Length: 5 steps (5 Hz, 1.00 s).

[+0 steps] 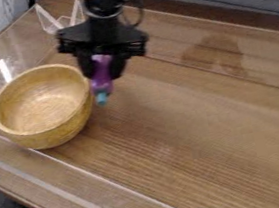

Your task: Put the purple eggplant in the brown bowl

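The robot arm (pixel 114 9) is black, with a matte look and some small paler grey spots. Its upper part is a bulky, rounded, slim-topped block; below it spreads a wider, angular end effector (pixel 99 64) with dark, blocky sides and knobbly edges. Finer details such as screws or markings are too small and blurred to tell.

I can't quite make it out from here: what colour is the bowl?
The bowl is light brown, clearest in the camera view.
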Motion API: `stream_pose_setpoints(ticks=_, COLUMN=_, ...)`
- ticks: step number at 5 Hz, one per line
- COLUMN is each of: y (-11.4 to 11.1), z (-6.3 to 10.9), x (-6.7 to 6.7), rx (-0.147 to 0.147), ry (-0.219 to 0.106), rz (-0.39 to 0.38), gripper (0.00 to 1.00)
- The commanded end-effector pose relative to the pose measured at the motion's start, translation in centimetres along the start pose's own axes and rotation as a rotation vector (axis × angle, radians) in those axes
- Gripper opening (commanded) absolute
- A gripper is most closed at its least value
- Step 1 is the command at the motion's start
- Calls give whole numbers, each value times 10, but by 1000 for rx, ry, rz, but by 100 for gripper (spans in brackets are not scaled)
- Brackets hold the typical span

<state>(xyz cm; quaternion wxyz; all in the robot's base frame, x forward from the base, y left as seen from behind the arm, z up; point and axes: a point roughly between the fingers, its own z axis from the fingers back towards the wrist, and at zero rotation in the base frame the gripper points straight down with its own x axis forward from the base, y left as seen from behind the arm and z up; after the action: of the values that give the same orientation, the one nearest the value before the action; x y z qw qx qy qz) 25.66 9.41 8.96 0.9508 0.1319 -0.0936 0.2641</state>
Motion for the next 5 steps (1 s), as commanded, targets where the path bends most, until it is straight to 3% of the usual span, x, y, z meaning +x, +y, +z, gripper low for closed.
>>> stream_pose_setpoints(ticks=1, y=32, z=-1, x=14, rx=-20, ry=-54, rz=-35, gripper=0)
stream_pose_setpoints(ticks=2, y=55, z=-10, x=17, rx=-14, ry=-40, rz=-28, gripper=0)
stream_pose_setpoints(ticks=3, y=59, z=-13, x=14, rx=-15, ry=-23, rz=-39, gripper=0)
stream_pose_setpoints(ticks=5, y=56, z=-47, x=0, rx=-29, ry=1, rz=-96, gripper=0)
